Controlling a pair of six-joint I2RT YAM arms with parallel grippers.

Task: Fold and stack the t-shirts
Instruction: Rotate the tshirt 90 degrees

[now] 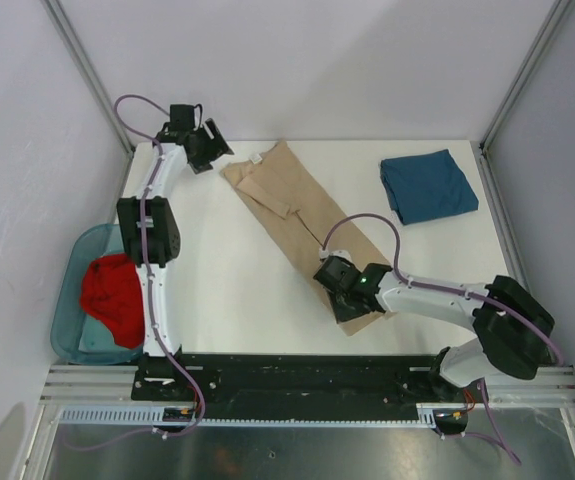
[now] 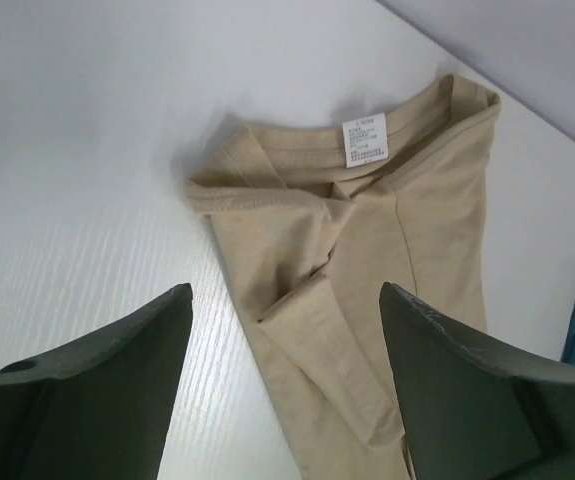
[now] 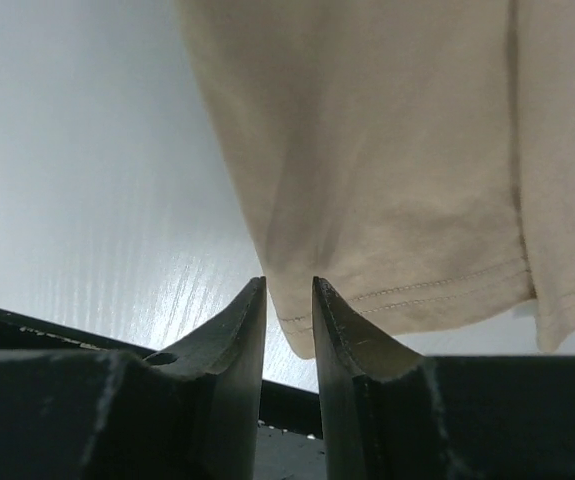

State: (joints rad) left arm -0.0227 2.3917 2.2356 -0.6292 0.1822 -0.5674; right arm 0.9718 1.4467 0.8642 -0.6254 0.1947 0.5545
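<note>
While the white surface (image 1: 217,290) between pale walls (image 1: 317,60) carries the tan t-shirt (image 1: 287,205) at centre and the teal t-shirt (image 1: 427,187) far right, the left fingers (image 2: 97,390) hang wide open beside the tan shirt's far end, the right fingers (image 3: 227,340) narrowly parted over its near hem.

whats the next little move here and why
Probably close the right claw on the hem. The tan t-shirt lies flat as a long narrow strip. The right jaws stand slightly apart at its hem corner, and the left claw hangs wide open over the collar, holding nothing. A crosswise fold likely needs a fresh grip.
</note>
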